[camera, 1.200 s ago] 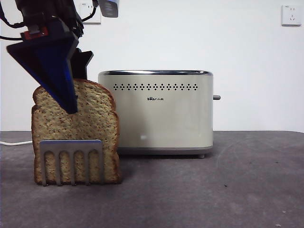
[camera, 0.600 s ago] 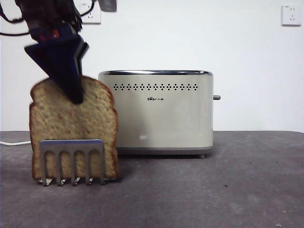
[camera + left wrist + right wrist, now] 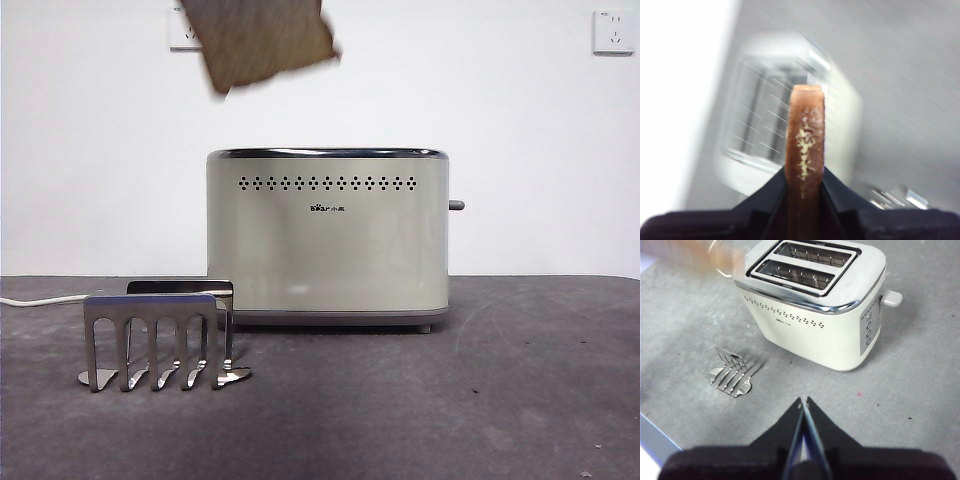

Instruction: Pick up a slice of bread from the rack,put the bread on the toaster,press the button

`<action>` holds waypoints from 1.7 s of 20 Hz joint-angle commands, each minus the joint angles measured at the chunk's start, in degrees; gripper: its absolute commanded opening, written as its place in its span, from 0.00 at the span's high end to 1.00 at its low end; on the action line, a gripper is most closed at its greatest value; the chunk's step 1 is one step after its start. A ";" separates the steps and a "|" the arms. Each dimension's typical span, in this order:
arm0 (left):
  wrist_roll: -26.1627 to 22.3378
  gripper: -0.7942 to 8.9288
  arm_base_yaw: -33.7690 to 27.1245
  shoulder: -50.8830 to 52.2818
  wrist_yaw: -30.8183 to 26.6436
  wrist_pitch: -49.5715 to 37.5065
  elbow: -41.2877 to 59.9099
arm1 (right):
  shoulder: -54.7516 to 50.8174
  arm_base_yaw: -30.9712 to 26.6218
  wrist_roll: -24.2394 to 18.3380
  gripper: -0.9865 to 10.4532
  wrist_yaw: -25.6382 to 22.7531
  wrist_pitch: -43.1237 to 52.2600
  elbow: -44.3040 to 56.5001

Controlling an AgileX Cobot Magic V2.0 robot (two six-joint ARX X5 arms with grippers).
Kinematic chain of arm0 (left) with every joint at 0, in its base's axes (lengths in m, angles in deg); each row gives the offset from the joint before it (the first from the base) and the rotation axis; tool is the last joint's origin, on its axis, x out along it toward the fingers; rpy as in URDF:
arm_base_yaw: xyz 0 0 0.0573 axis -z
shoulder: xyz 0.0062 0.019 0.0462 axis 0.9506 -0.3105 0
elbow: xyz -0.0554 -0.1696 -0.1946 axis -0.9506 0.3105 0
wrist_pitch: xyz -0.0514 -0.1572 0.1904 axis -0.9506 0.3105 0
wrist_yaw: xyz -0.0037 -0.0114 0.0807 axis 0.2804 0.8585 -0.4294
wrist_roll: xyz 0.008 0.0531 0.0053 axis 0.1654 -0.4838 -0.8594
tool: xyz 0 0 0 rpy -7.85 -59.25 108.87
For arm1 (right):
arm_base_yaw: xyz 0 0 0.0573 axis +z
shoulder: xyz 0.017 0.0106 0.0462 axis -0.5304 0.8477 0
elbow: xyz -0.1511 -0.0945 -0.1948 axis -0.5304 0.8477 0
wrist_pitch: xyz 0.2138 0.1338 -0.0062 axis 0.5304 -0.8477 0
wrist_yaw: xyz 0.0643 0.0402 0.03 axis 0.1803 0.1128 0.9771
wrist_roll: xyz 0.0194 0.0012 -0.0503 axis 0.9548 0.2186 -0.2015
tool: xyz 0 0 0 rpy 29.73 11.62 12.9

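Grey table (image 3: 500, 400); left gripper (image 3: 804, 175) clamping slice of bread (image 3: 805, 150) — above toaster (image 3: 327, 240)

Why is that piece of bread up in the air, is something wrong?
Nothing looks wrong. The slice of bread hangs tilted above the toaster because the left gripper is clamped on it. The rack stands upright, with no bread in it.

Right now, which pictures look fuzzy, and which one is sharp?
Left wrist view: the toaster behind is smeared with streaks, while the bread in the left claw is clearer. Front view: the bread up top is fuzzy, but the rack is crisp. Right wrist view: mostly sharp, with only an orange smear in one corner.
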 commanded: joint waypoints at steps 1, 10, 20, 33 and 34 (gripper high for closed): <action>-5.62 0.93 0.17 -0.77 -0.79 -2.78 -0.92 | 0.59 0.20 -0.28 0.92 0.15 0.09 -0.07; -11.06 0.93 -0.02 -10.62 -2.38 -10.25 -1.95 | 1.33 0.26 -0.28 0.92 3.52 0.07 -0.07; -13.57 0.93 -1.75 -17.49 -1.90 -9.33 -2.71 | 1.33 0.42 -0.28 0.92 3.52 -0.15 -0.07; -12.04 0.93 -2.32 -20.37 0.66 -7.13 -2.73 | 1.62 0.42 -0.72 0.92 3.48 -0.17 -0.07; -12.07 0.93 -2.23 -20.37 0.63 -7.15 -2.73 | 1.79 0.42 -0.72 0.92 3.50 -0.17 -0.07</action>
